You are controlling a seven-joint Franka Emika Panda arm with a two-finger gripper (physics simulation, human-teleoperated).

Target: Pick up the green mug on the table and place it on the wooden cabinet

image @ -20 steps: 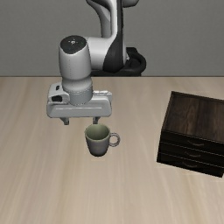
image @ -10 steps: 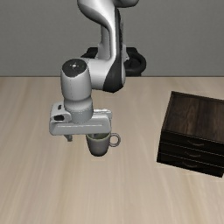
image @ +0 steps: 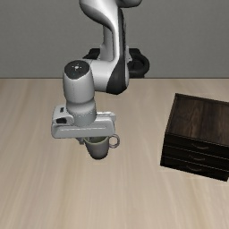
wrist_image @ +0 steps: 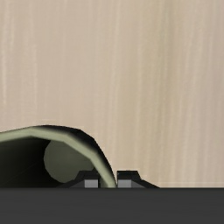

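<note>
The green mug (image: pixel 102 149) stands on the wooden table (image: pixel 36 183), near the middle of the exterior view, its handle pointing toward the dark wooden cabinet (image: pixel 199 134). My gripper (image: pixel 93 142) is lowered straight onto it from above, and the hand hides most of the rim. In the wrist view the mug (wrist_image: pixel 54 133) curves in beside my gripper (wrist_image: pixel 110 178). The two fingertips stand close together, one inside and one outside the mug's wall, pinching it. The mug's base is level with the tabletop.
The cabinet with its stacked drawers sits at the exterior view's right; its flat top is bare. Open table lies in front of the mug and to the exterior view's left. The robot's base stands behind the mug.
My hand came down from just above the mug and settled over its rim. The fingers have drawn together on the mug's wall. The mug has shifted slightly to the exterior view's left.
</note>
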